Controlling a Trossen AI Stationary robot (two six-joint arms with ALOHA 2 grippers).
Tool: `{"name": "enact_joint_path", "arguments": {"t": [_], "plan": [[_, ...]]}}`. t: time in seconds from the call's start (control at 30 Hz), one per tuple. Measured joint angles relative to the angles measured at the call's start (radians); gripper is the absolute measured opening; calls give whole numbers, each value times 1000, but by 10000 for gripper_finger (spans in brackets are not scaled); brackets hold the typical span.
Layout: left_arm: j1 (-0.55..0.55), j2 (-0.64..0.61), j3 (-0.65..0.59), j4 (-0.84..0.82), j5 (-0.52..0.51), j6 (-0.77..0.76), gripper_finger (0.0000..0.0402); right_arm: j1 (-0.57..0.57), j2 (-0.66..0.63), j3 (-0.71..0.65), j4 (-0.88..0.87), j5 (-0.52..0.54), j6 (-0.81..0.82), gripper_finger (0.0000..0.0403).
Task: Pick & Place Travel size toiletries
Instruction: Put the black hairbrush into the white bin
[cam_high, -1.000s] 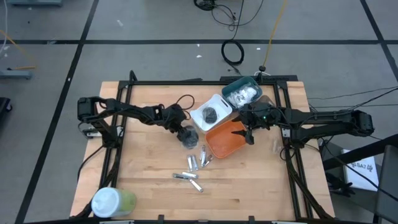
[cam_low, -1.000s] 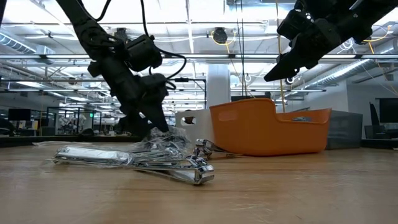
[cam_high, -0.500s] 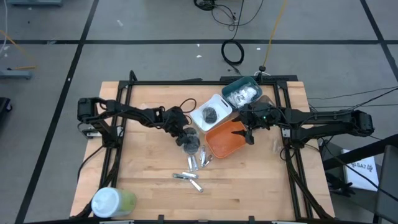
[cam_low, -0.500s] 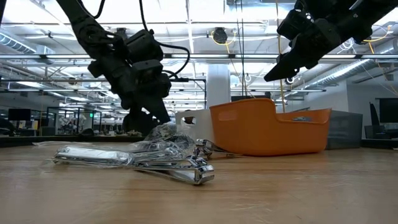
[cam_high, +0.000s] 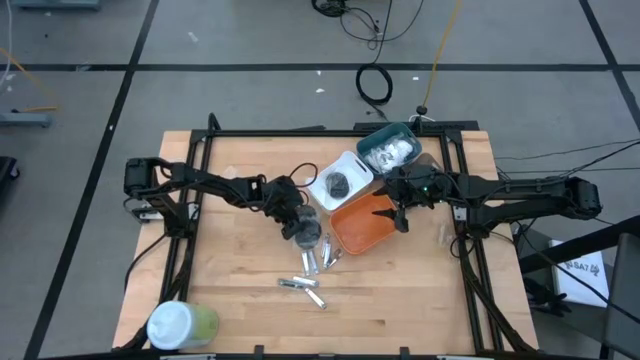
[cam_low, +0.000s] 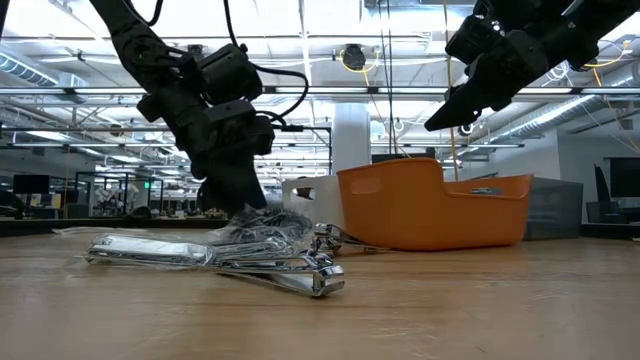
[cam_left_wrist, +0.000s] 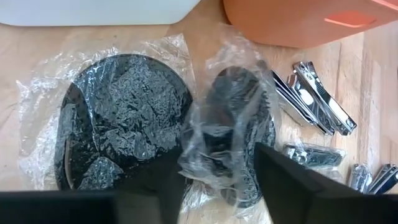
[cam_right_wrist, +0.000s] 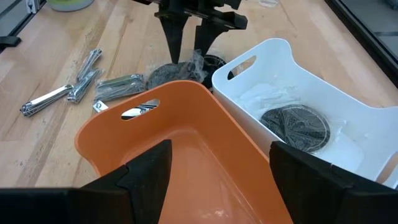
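The left gripper (cam_left_wrist: 217, 180) straddles the nearer of 2 plastic-wrapped dark discs (cam_left_wrist: 239, 134), fingers half-closed around its crinkled wrap, grip not yet certain. It lies beside the orange bin (cam_high: 365, 222) (the right gripper (cam_high: 402, 222) hovers open above that bin).

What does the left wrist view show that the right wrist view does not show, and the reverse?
Only the left wrist view shows up close that two clear-wrapped dark discs lie side by side on the wood, with the left hand coming down around the crinkled wrap of the second one.

Only the right wrist view shows the inside of the white bin, where another wrapped dark disc lies, and the empty inside of the orange bin, above which the right hand is open.

Both views show the silver metal items on the table and the orange bin's wall.
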Motion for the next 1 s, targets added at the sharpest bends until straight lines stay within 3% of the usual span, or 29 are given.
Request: {"name": "enact_joint_path", "arguments": {"t": [0.3,0.63,1.0], "plan": [[8,0,0,4,42,4,14,0,0,0,0,0,0,256],[15,-49,1,0,81,2,5,0,0,0,0,0,0,256],[15,-245,0,-25,18,30,2,0,0,0,0,0,0,256]]}}
